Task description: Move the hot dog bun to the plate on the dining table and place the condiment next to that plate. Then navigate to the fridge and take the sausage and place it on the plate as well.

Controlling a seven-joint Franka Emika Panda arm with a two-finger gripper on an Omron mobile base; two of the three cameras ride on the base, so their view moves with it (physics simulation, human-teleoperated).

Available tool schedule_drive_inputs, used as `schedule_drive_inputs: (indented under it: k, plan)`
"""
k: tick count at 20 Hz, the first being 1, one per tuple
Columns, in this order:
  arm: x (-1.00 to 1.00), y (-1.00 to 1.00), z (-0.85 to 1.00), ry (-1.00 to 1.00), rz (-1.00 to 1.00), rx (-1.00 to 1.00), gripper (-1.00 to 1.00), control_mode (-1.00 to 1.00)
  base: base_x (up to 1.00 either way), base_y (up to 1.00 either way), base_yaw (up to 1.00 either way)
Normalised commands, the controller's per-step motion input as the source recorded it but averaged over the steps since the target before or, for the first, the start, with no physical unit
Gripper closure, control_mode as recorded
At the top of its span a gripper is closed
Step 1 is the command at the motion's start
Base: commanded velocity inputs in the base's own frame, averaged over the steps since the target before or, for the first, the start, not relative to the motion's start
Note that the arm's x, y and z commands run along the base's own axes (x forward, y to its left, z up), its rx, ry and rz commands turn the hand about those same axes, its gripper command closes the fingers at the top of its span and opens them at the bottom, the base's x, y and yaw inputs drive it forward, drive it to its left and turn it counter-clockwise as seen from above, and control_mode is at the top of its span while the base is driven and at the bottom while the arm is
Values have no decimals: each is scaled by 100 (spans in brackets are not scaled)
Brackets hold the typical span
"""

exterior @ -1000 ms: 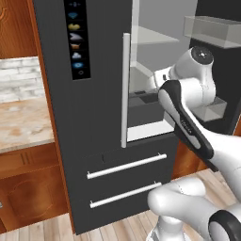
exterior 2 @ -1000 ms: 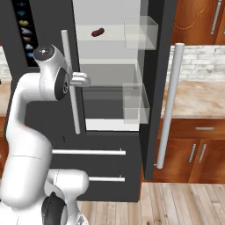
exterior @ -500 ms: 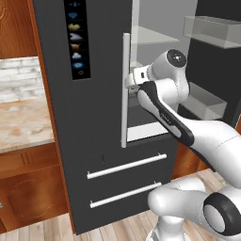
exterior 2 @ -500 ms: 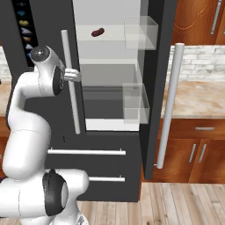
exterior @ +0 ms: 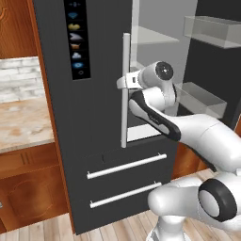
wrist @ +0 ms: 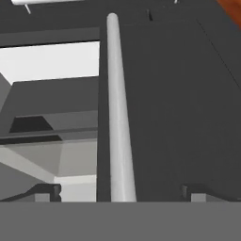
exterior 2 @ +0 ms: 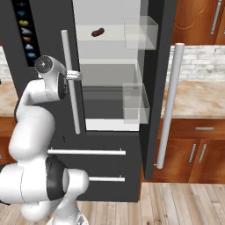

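Observation:
The fridge (exterior: 94, 141) stands right in front of me, its left door closed and its right door (exterior 2: 154, 88) swung open. The sausage (exterior 2: 97, 32), small and dark reddish-brown, lies on the upper shelf inside. My gripper (wrist: 122, 192) is open and straddles the closed door's long silver bar handle (wrist: 117, 117), one fingertip (wrist: 47, 190) on each side, holding nothing. From the base, the hand (exterior: 126, 82) sits at that handle (exterior 2: 70, 79) at mid height. The bun, plate, condiment and dining table are out of view.
Clear bins (exterior 2: 140, 33) hang on the inside of the open door, which carries its own bar handle (exterior 2: 169, 101). Two drawers with silver bars (exterior: 127, 165) lie below. Marble-topped counters on wooden cabinets flank the fridge (exterior: 23, 124) (exterior 2: 197, 96).
The arm has swung left from the fridge opening, bringing the hand up against the closed door's handle. The gripper stays open.

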Motion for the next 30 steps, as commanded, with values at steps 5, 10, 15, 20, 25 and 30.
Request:
schedule_drive_inputs:
  k: [5,10,15,20,25,30]
  plan:
    - [46,8,-2,-8,0,0,-100,-100,0,0,0]
    - [46,25,0,-6,0,0,-100,-100,0,0,0]
    - [50,0,0,0,0,0,-100,-100,0,0,0]
    - [54,1,0,0,0,0,100,-100,0,0,0]
    - [33,13,0,0,0,1,100,-100,0,0,0]
    - [-57,40,24,0,12,0,100,-100,0,0,0]
